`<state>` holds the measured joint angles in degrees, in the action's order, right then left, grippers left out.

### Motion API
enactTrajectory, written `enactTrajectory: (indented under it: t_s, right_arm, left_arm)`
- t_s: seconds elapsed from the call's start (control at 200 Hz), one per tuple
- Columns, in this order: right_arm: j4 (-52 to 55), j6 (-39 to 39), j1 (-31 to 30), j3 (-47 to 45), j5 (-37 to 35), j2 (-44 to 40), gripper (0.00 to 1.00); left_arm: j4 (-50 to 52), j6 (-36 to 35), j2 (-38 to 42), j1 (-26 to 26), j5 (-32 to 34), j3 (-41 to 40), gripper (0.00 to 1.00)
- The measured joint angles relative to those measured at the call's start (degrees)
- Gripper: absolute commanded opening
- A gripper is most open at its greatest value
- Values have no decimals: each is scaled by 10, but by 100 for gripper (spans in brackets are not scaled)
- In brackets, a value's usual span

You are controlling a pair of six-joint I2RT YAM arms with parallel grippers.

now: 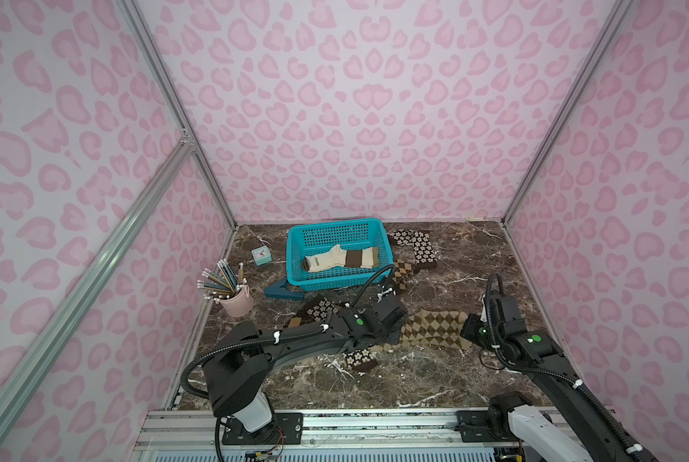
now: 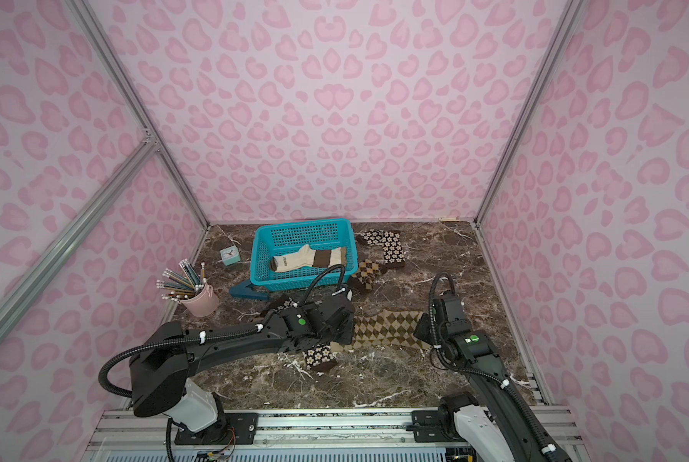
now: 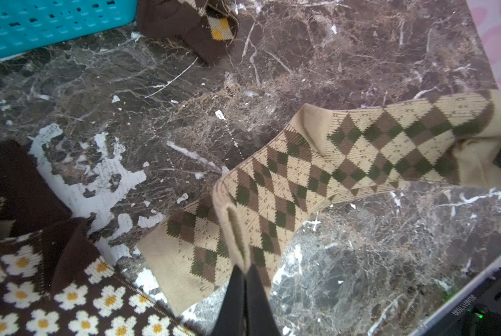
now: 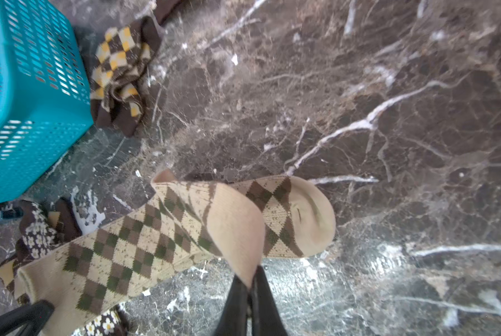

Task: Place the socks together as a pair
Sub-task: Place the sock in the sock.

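Two tan-olive argyle socks (image 1: 434,328) lie overlapped at mid-table. In the left wrist view my left gripper (image 3: 244,272) is shut on the cuff edge of the upper argyle sock (image 3: 359,145); the lower argyle sock (image 3: 185,253) lies flat beneath. My right gripper (image 4: 252,279) is shut on the upper sock's foot fold (image 4: 231,229), above the lower sock's toe (image 4: 310,224). A cream sock with brown stripes (image 1: 342,258) lies in the teal basket (image 1: 294,248). One flower sock (image 1: 418,246) is at the back right and another (image 1: 358,359) runs under my left arm. A brown-orange argyle sock (image 1: 402,272) is bunched beside the basket.
A pink cup of pencils (image 1: 236,302) and a small teal clock (image 1: 261,255) stand at the left. A dark blue object (image 1: 282,290) lies against the basket's front corner. Pink patterned walls close three sides of the marble table (image 1: 414,384).
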<state>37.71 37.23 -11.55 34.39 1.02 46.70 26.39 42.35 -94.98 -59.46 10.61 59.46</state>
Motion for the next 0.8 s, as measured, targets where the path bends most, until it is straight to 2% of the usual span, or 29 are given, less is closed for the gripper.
enactTrajectory:
  t_s: [0.235, 0.27, 0.33, 0.42, 0.585, 0.665, 0.8]
  right_arm:
    - [-12, 2, 1, -4, -11, 20, 0]
    - [-12, 5, 1, -4, -15, 23, 3]
    - [-12, 5, 1, -4, -21, 29, 12]
    - [-12, 13, 2, -4, -29, 40, 27]
    - [-11, 16, 2, -3, -44, 46, 38]
    - [-10, 18, 2, -3, -49, 44, 43]
    - [-9, 20, 2, -3, -55, 43, 51]
  left_arm:
    - [-6, 0, -20, 2, 13, -9, 4]
    - [-7, 1, -23, 2, 14, -11, 4]
    - [-7, 2, -26, 4, 15, -13, 16]
    - [-9, 2, -27, 5, 19, -19, 43]
    - [-14, 5, -18, 9, 20, -35, 69]
    - [-15, 9, -3, 13, 21, -45, 74]
    - [-19, 13, 8, 21, 21, -52, 75]
